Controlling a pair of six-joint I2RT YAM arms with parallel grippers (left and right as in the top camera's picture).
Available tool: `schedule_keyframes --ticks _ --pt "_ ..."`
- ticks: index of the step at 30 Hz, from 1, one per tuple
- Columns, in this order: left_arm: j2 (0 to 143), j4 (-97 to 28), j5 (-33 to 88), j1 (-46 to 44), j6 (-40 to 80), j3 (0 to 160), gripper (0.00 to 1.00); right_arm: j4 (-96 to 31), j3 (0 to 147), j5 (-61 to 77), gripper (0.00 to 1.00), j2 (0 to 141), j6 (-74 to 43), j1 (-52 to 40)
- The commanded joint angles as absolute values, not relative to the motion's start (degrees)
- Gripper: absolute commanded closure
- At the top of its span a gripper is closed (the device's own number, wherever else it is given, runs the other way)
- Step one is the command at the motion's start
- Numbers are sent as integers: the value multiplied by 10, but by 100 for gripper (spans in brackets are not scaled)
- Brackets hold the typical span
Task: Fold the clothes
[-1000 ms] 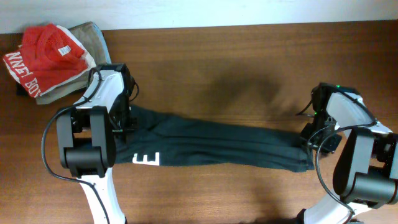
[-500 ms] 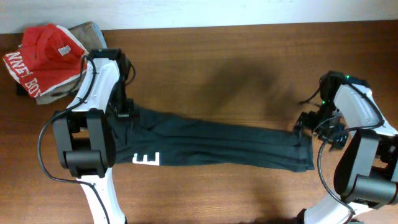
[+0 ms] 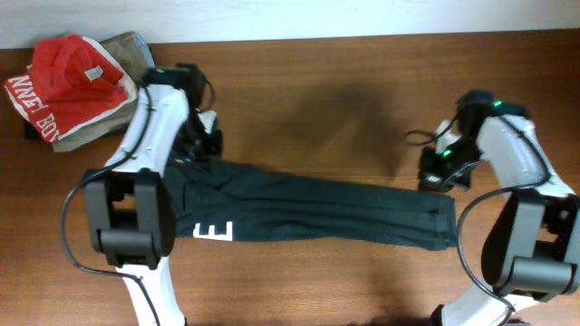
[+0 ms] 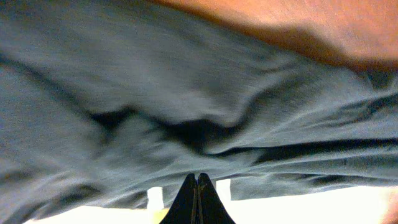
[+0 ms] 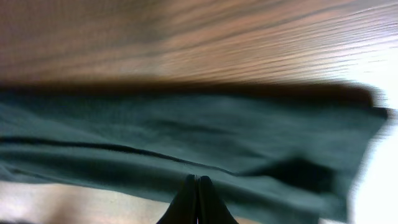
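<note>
As the left gripper (image 4: pixel 197 179) and right gripper (image 5: pixel 198 180) are hovering closed and empty, any descent is risking rumpling the T-shirt (image 3: pixel 317 213).

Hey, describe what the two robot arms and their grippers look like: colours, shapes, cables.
Both the left arm and right arm have curved white shells over blocky black joints, thin black cables looping alongside, and small green lights near the wrists. The left gripper and right gripper end in slim, black, pointed fingers.

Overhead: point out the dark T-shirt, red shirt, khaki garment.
dark T-shirt (image 3: pixel 335 210), overhead, middle of its long strip
red shirt (image 3: pixel 63 77), overhead, center of the heap
khaki garment (image 3: pixel 140 52), overhead, exposed upper corner
</note>
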State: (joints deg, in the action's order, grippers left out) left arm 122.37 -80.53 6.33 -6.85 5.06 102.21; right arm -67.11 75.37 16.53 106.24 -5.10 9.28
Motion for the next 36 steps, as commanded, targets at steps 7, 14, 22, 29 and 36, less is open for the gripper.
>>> schedule_keyframes --ticks 7,14,22,29,36 --pt "1213 -678 101 -83 39 827 99 -546 583 160 96 1063 -100 66" --pt "1213 -595 101 5 64 740 99 -509 546 95 96 1063 -162 103" --pt "1213 -583 101 111 109 740 100 -490 568 68 96 1063 -168 160" --pt "1211 -609 101 151 112 779 99 -535 664 68 96 1063 -168 162" --pt "1184 -672 101 159 122 894 100 -668 831 68 92 1063 -144 162"
